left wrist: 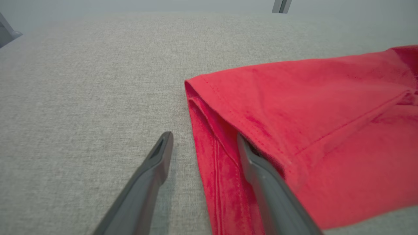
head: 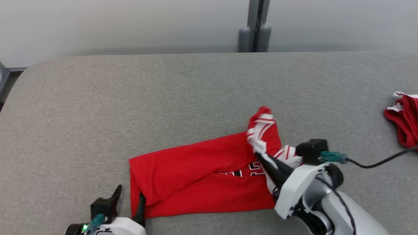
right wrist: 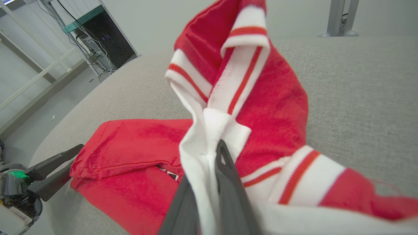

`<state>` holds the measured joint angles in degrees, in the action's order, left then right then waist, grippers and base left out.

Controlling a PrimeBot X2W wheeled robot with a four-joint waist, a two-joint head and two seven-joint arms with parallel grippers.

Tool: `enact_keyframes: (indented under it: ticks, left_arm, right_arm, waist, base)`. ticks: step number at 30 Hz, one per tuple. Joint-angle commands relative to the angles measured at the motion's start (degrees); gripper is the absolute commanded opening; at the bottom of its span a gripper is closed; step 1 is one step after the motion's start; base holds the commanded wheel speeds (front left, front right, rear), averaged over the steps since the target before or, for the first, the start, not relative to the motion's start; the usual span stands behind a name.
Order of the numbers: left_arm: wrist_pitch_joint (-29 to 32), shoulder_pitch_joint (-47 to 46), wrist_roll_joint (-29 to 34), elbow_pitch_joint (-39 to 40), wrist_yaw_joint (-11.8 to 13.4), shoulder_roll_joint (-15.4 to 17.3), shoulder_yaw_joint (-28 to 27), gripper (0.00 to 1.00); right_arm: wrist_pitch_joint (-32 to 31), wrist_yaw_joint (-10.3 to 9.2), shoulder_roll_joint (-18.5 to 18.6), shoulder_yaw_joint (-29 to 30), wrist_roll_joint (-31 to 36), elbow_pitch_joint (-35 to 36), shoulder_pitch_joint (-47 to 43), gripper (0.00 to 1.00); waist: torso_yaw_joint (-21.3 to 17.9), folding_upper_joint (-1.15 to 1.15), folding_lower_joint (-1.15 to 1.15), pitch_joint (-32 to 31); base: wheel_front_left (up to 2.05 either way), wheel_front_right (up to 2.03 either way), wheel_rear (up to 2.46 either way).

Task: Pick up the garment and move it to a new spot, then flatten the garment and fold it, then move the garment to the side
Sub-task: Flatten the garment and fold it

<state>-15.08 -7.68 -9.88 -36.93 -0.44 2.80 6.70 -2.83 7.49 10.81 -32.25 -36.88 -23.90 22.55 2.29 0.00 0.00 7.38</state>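
The garment point(head: 196, 166) is a red shirt with white-and-red striped trim, lying folded lengthwise near the front of the grey table point(head: 163, 91). My right gripper point(head: 261, 156) is shut on the white trim at its right end and holds that end bunched up off the table; the right wrist view shows the fabric point(right wrist: 248, 98) pinched between the fingers point(right wrist: 228, 182). My left gripper point(head: 130, 192) stands open at the shirt's left hem point(left wrist: 209, 107). One finger point(left wrist: 160, 156) rests on bare table, the other point(left wrist: 251, 160) is tucked under the hem's upper layer.
A second red-and-white cloth point(head: 403, 120) lies bunched at the table's right edge. A grey post point(head: 254, 29) stands behind the table's far edge. A black cable point(head: 378, 161) runs from my right wrist. Shelving and cables point(right wrist: 98, 36) stand beyond the table's left end.
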Motion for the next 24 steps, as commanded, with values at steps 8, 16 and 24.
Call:
enact_keyframes:
  ticks: [8, 16, 24]
  left_arm:
    - [-0.1, -1.9, -1.8, 0.6, 0.1, 0.3, 5.6, 1.00]
    - [-0.1, -1.8, -3.7, 2.6, 1.1, 0.2, 8.8, 1.00]
    - [-0.1, -1.8, -4.9, 4.9, 1.7, 0.3, 10.3, 1.00]
  right_arm:
    - [-4.6, 0.00, -1.5, -6.7, -2.0, 3.3, 0.7, 0.00]
    - [-3.1, 0.00, -4.7, -10.5, -3.0, -1.0, 3.7, 0.00]
    - [1.0, 0.01, -6.6, -12.2, -3.0, -9.0, 7.1, 0.00]
  waist:
    - [6.8, 0.00, 0.00, 0.3]
    - [15.0, 0.00, 0.00, 1.0]
    - [20.0, 0.00, 0.00, 1.4]
  base:
    - [0.00, 0.00, 0.00]
    - [0.00, 0.00, 0.00]
    - [0.00, 0.00, 0.00]
